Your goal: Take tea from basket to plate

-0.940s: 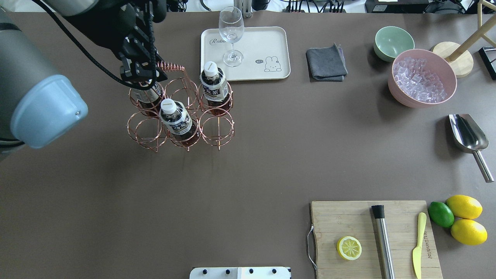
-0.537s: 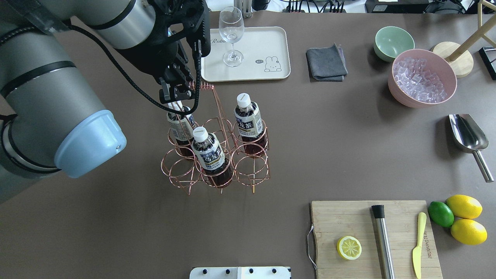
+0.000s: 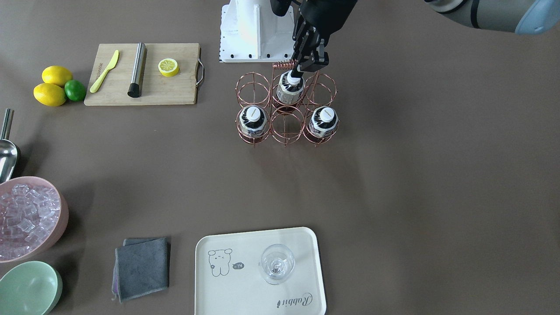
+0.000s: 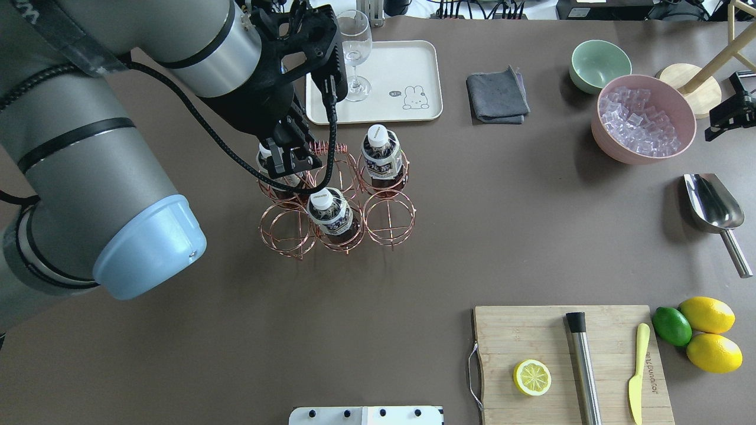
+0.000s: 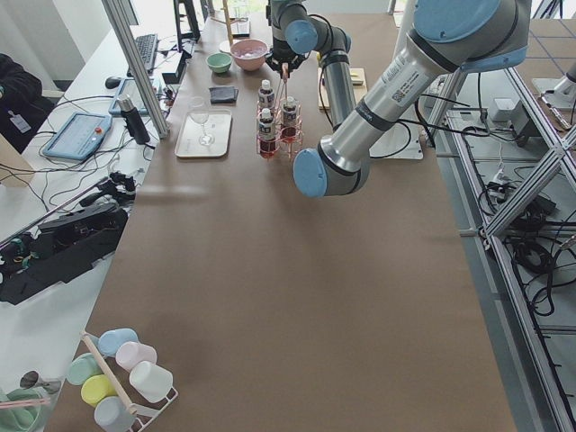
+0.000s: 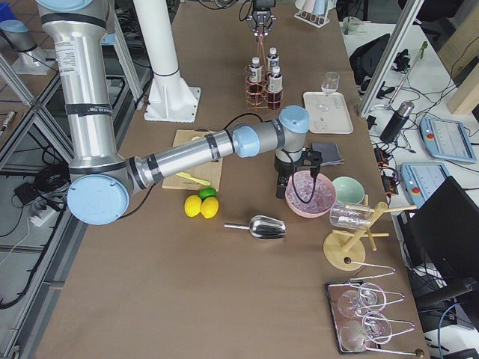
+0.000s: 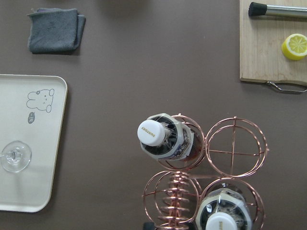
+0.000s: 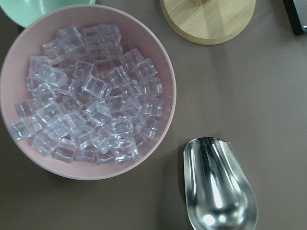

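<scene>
Clamping rose-gold wire basket (image 7: 233,152) by twisted handle (image 4: 322,147): left gripper (image 4: 290,160); cream bear-print rectangular tray (image 4: 413,65) at 1 o'clock (right gripper (image 4: 727,113) opening: open).

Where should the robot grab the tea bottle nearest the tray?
Grab the tea bottle by its neck, just under the white cap, coming straight down from above. It stands upright, and a ring of the basket wraps round its body, so only the top pokes out free.
</scene>
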Robot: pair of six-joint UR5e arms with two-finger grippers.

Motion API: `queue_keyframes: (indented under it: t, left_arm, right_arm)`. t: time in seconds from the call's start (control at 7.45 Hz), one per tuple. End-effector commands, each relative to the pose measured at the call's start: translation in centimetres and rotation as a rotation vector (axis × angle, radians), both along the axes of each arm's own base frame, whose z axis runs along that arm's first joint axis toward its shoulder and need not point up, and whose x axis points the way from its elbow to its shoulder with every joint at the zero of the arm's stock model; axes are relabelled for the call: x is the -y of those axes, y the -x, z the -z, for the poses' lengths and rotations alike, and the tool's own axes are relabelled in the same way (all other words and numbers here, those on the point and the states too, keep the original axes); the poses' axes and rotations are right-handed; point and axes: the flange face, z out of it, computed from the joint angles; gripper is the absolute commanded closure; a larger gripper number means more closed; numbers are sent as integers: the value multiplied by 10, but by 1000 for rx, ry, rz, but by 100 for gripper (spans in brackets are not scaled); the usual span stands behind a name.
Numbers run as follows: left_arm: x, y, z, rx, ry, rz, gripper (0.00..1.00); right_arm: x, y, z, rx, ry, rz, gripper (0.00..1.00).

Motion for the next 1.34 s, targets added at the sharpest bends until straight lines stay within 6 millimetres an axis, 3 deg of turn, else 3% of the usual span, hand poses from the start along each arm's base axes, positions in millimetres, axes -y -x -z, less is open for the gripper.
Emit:
queue_keyframes:
  t: [0.0,0.13,0.4,0.81,0.94,1.21]
  left_arm:
    - [-2,-9,-6,9,16,-10,100]
    - [-9,-26,-7,20,25,-39,100]
    - [-2,-36,-7,0,24,-33,100]
    - [-2,-35,-9,-1,20,-30,100]
    - [-2,-35,-9,-1,20,-30,100]
    - [-2,-35,-9,-1,20,-30,100]
  right_arm:
    - [-12,58,33,57,24,41,1]
    - [-1,73,50,89,69,14,1]
    - [14,131,106,160,156,-26,1]
    - [29,165,168,310,282,5,1]
    - [23,190,193,357,355,37,2]
    - [-6,271,263,362,452,70,2]
